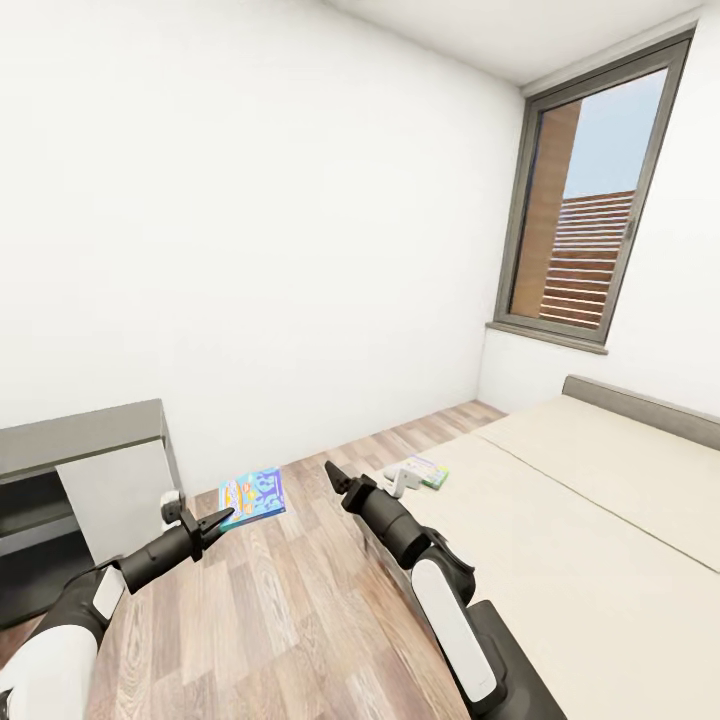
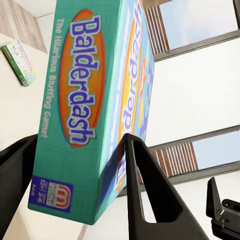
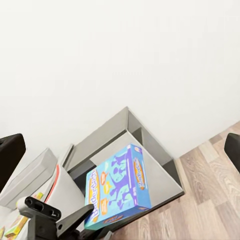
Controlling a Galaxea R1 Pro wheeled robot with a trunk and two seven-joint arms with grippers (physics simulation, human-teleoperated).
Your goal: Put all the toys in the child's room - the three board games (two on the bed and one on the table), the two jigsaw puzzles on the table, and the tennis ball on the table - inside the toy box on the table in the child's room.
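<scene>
My left gripper (image 1: 222,519) is shut on the edge of a small blue board game (image 1: 252,497), held above the wood floor. The left wrist view shows its teal side lettered "Balderdash" (image 2: 80,105) between the dark fingers (image 2: 150,200). A green-edged, white-topped board game (image 1: 424,470) lies near the corner of the bed (image 1: 590,500), also seen in the left wrist view (image 2: 19,62). My right gripper (image 1: 336,478) is open and empty, between the blue box and the bed. The right wrist view looks across at the blue box (image 3: 118,187). The table, toy box and jigsaw puzzles are partly in the right wrist view; the tennis ball is out of view.
A low dark grey unit with a white panel (image 1: 95,470) stands against the white wall at left. A tall dark-framed window (image 1: 585,200) is at the far right. Wood-plank floor (image 1: 280,610) runs between the unit and the bed.
</scene>
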